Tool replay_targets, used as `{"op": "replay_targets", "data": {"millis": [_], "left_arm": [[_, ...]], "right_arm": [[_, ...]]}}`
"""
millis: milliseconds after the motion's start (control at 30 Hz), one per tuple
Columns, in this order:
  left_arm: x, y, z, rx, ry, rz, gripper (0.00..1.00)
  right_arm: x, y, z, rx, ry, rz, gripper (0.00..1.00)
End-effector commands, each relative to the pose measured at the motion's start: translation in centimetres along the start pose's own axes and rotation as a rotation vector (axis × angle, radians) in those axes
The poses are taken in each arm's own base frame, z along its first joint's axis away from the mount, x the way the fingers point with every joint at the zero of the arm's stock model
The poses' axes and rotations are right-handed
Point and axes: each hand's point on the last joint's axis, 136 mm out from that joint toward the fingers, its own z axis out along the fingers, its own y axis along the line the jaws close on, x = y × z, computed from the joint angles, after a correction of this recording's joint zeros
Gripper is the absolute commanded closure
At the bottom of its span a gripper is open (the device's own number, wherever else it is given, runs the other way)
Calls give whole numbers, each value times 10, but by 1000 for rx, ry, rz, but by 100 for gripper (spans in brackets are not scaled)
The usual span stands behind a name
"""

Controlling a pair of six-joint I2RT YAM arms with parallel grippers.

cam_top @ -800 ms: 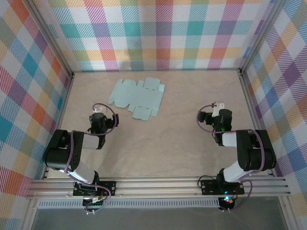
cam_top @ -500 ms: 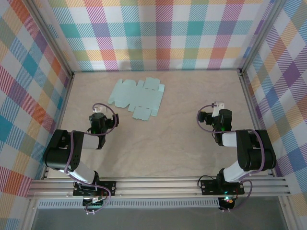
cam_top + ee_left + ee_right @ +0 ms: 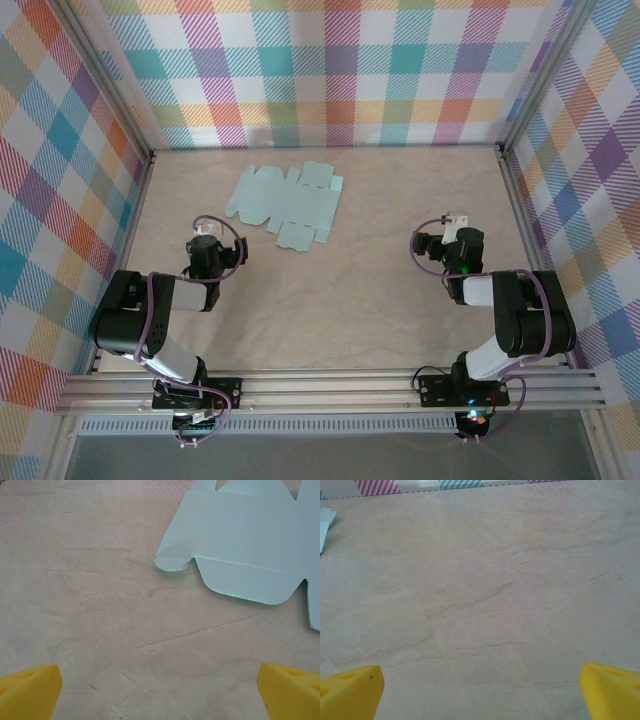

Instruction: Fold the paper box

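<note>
1. Card stock: paper box (image 3: pixel 285 203), pale mint-blue, one flat die-cut sheet with rounded flaps and tabs. It is unfolded and lies flat on the counter (image 3: pixel 350 300), at the far left-centre and near the back wall.
2. Arm, left side: left end effector (image 3: pixel 204 238) hangs over the counter just on the near side of the sheet's left end, apart from it. Its jaws stand wide apart with nothing between them.
3. Left wrist view: yellow fingertips (image 3: pixel 27 692) sit at the two bottom corners with bare counter between them. The sheet's near edge, with a small tab and a broad rounded flap, lies ahead at the upper right, clear of both fingers.
4. Arm, right side: right end effector (image 3: pixel 455 228) is over the right half of the counter, well apart from the sheet. Its jaws are spread wide and hold nothing.
5. Right wrist view: two yellow fingertips sit at the bottom corners over bare counter. A sliver of the mint sheet shows at the far left edge.
6. Counter surface: beige, marble-like, with fine dark veins.
7. Enclosure: chequered walls (image 3: pixel 330 70) in pastel colours stand at the back and both sides.
8. Mounting: aluminium rail (image 3: pixel 330 388) runs along the near edge and carries both arm bases.
</note>
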Motion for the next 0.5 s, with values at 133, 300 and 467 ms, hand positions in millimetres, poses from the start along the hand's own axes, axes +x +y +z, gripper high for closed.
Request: {"op": "replay_targets", "data": {"millis": [133, 300, 467], "left_arm": [[-25, -5, 0, 46, -39, -16, 0], [-59, -10, -29, 21, -52, 14, 0], [-79, -27, -53, 60, -25, -45, 0]], "right_arm": [[-16, -7, -4, 42, -67, 14, 0], [-33, -8, -19, 62, -53, 30, 0], [-40, 10, -35, -15, 76, 142, 0]]}}
